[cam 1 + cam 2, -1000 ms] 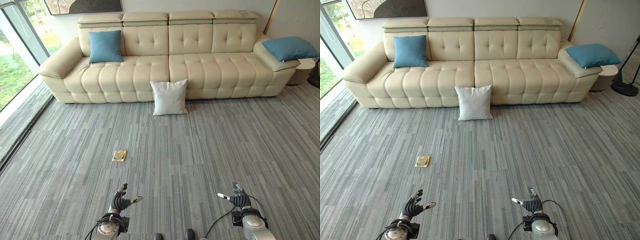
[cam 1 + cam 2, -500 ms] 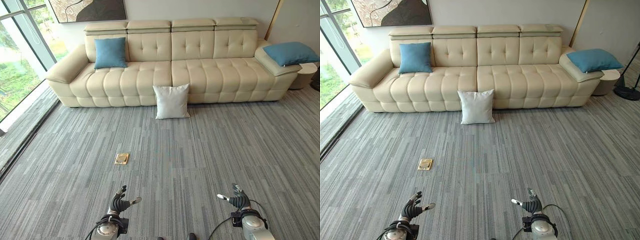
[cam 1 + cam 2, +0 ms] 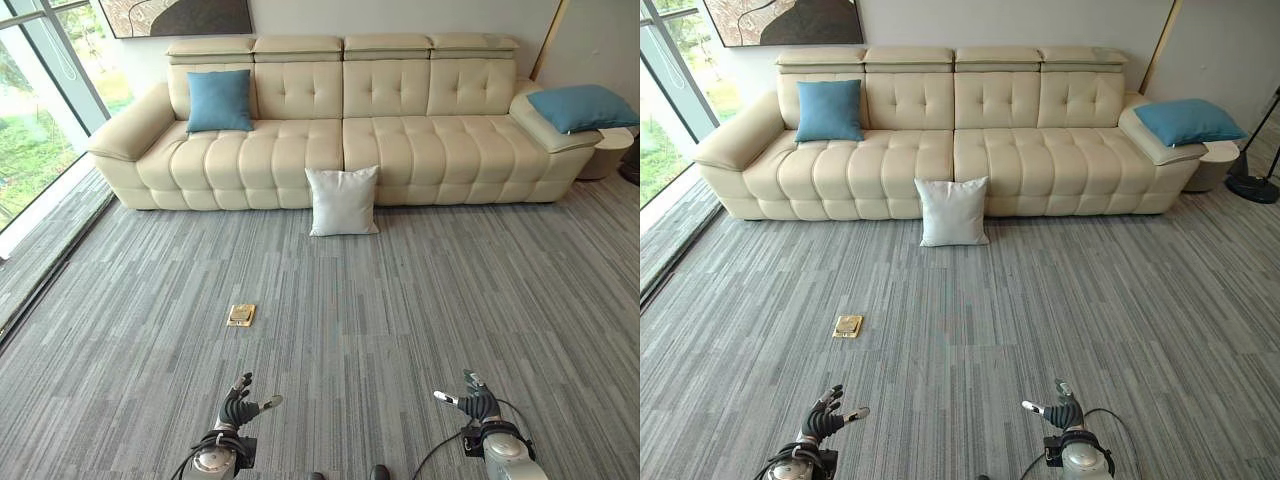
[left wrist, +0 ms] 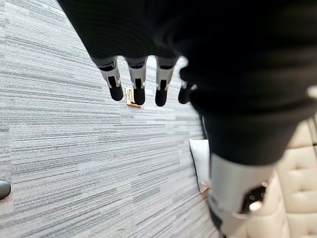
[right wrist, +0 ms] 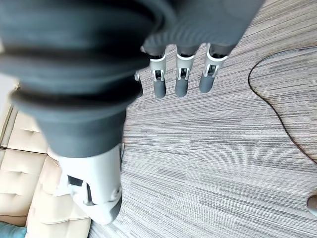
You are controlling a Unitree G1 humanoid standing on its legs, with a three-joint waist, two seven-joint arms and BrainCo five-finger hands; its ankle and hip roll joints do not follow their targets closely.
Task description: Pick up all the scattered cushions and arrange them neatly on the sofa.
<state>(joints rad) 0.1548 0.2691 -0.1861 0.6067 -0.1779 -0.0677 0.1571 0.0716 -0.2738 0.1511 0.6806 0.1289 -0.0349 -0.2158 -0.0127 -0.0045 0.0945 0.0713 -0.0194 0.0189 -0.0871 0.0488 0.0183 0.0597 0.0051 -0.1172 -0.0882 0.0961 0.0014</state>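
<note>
Nothing among the cushions has moved since the earlier frame; only my head camera has shifted a little, so the whole room sits slightly lower in the picture, and both hands hang in the same low place as before. My left hand (image 3: 238, 409) and my right hand (image 3: 474, 403) are both open, with relaxed fingers, and they hold nothing. The white cushion (image 3: 342, 200) stands on the grey carpet (image 3: 420, 300), leaning against the front of the cream sofa (image 3: 400, 140) near its middle. One blue cushion (image 3: 219, 100) already stands upright on the seat at the left end, and the second blue cushion (image 3: 582, 106) lies on the right armrest, tilted. I judge the step in hand is the approach to the white cushion, which is well apart from my hands. To do it well, I think I should walk straight forward and pass to the right of the small brass floor plate (image 3: 240, 314), stopping just before the cushion so that I do not kick it flat. Then I would take it with both hands on its two sides, because soft cloth slips easily from one hand.
</note>
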